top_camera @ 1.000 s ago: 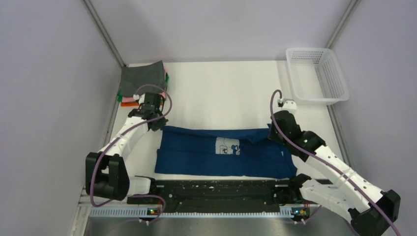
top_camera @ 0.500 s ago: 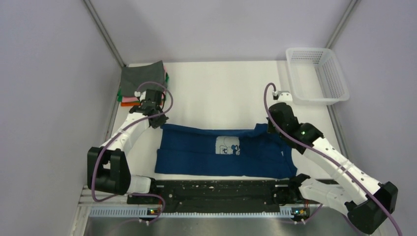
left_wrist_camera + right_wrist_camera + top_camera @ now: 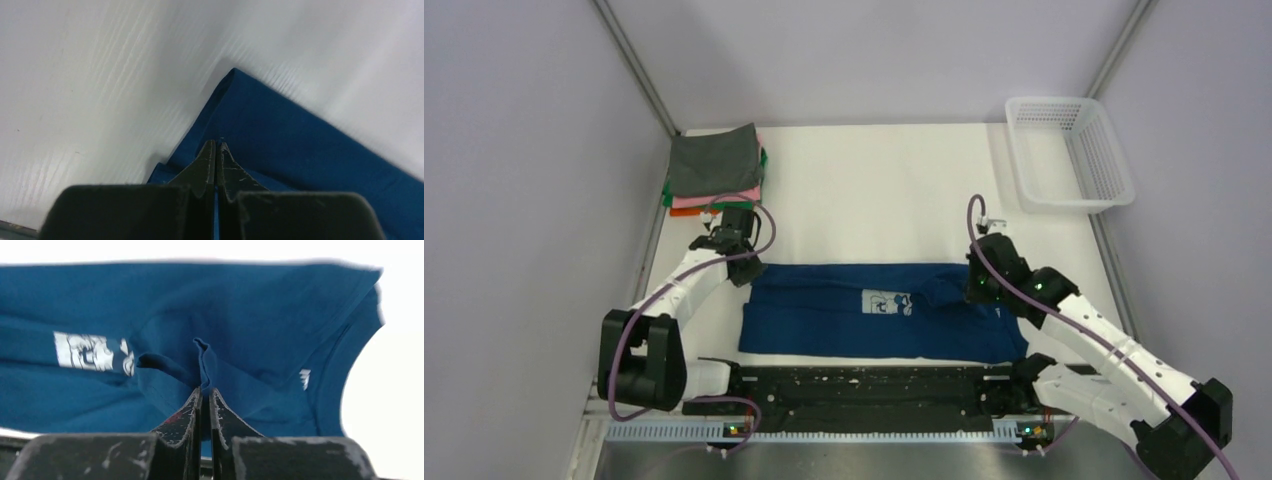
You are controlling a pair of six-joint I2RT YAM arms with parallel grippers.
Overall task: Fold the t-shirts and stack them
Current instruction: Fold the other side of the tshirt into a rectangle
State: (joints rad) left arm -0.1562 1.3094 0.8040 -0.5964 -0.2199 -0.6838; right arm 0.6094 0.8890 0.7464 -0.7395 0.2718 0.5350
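Navy t-shirt point(image 3: 824, 325), centre. Left gripper point(image 3: 215, 145) pinches its 10 o'clock corner; right gripper point(image 3: 205, 390) pinches a raised fold at 3 o'clock. Folded tees point(image 3: 714, 160) stacked, 11 o'clock.

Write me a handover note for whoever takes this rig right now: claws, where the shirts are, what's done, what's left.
Left claw: shut, pinching the far left corner of the navy t-shirt.
Right claw: shut on a bunched fold near the same shirt's far right edge.
Navy t-shirt: a wide band on the table near the arm bases, print up, only partly folded.
Folded stack: far left corner, grey on top.
Done: that stack.
Left: finish folding the navy one and add it to the stack.
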